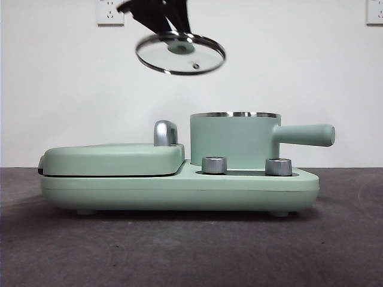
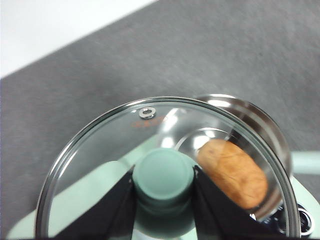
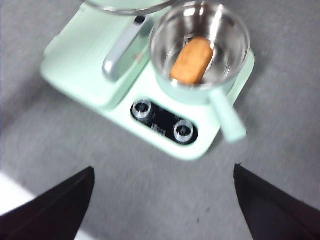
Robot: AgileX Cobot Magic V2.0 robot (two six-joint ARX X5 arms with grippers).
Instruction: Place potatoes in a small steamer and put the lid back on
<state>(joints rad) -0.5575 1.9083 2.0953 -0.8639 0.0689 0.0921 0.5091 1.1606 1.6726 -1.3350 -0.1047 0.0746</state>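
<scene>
The mint-green small steamer (image 1: pixel 234 140) stands on its base unit, its stubby handle pointing right. An orange-brown potato (image 3: pixel 191 60) lies inside the steel pot (image 3: pixel 200 47); through the glass it also shows as the potato (image 2: pixel 233 172) in the left wrist view. The lid (image 1: pixel 180 54), clear glass with a steel rim, hangs tilted in the air above and left of the pot. My left gripper (image 2: pixel 163 175) is shut on the lid's mint-green knob (image 2: pixel 163 175). My right gripper (image 3: pixel 162 200) is open, high above the table in front of the appliance, holding nothing.
A flat mint-green grill cover (image 1: pixel 114 158) with a chrome handle (image 1: pixel 165 133) lies left of the pot on the same base (image 1: pixel 179 188). Two steel dials (image 1: pixel 214 165) sit on the base's front. A white wall stands behind, with dark grey table all around.
</scene>
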